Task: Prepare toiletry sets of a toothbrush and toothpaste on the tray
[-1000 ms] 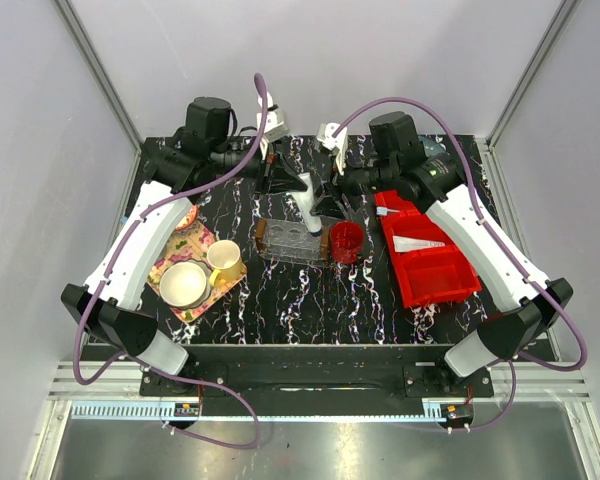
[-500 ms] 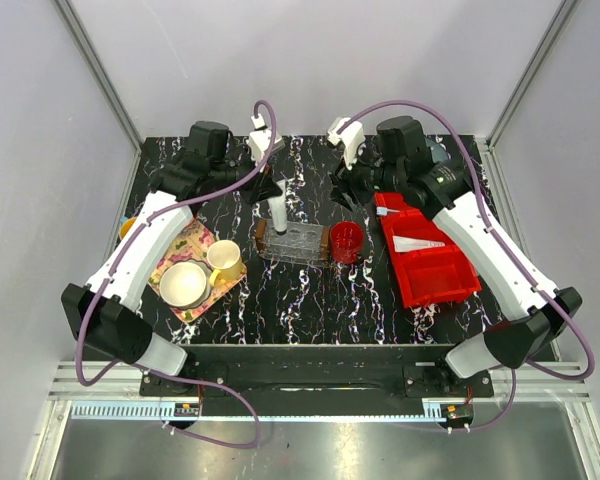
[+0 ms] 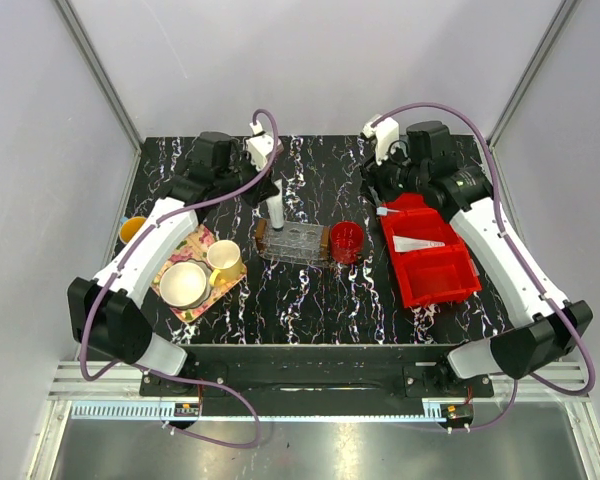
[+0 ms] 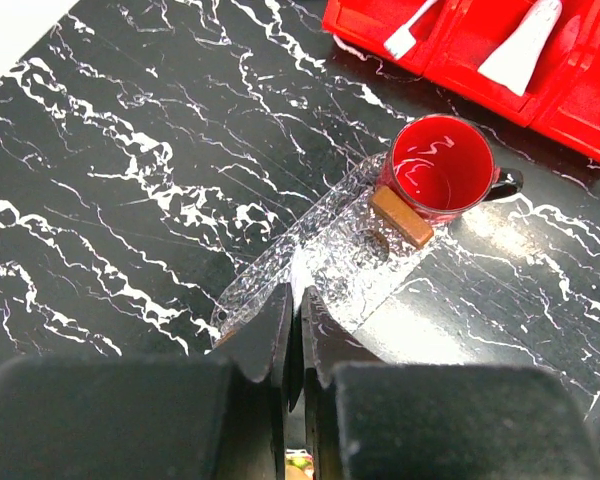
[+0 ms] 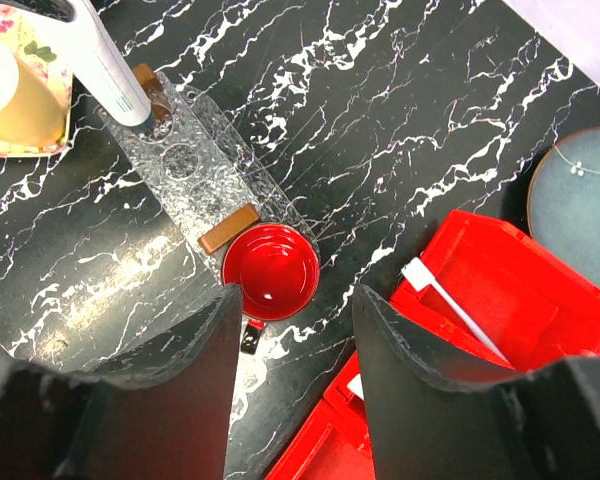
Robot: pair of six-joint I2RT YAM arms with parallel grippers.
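My left tool (image 4: 292, 322) is clenched on one toothpaste tube (image 5: 108, 62), which hangs beneath it, lower end over one end of the tray (image 5: 195, 165). My right tool (image 5: 294, 305) stands released and empty; the toothbrush (image 5: 450, 305) lies in the red bin (image 5: 515, 275) just to its right.

Top camera looks down on the whole table (image 3: 310, 300); both wrist cameras, nearer, share the tray (image 4: 330, 250) and red cup (image 4: 442, 165).
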